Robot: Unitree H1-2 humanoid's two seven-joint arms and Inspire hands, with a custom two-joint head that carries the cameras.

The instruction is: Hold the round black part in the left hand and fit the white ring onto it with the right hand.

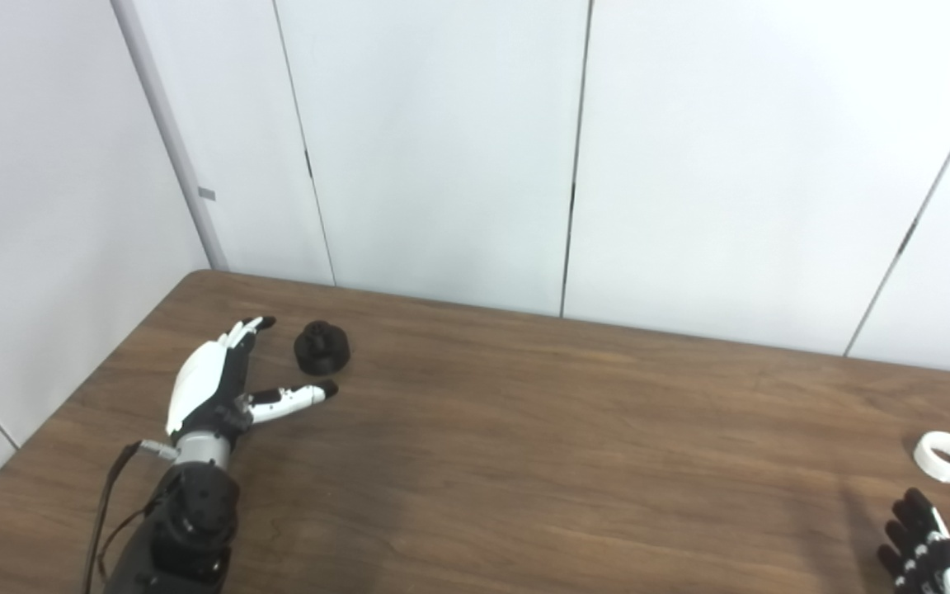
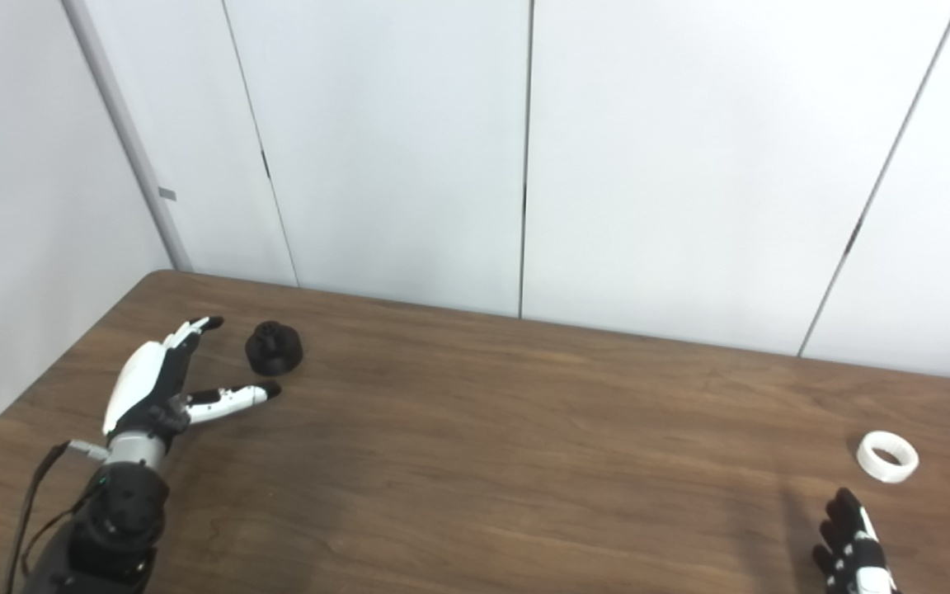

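Observation:
The round black part (image 1: 322, 347) stands on the wooden table (image 1: 524, 429) at the far left. My left hand (image 1: 223, 379) lies just left of it, open, its fingers stretched beside the part and its thumb pointing below it, without touching. The white ring (image 1: 946, 456) lies flat near the table's right side. My right hand (image 1: 924, 554) shows only partly at the bottom right corner, a little nearer than the ring and apart from it; its fingers look spread with nothing in them.
White wall panels (image 1: 442, 148) rise behind the table's far edge and along its left side. A cable (image 1: 104, 503) runs along my left forearm.

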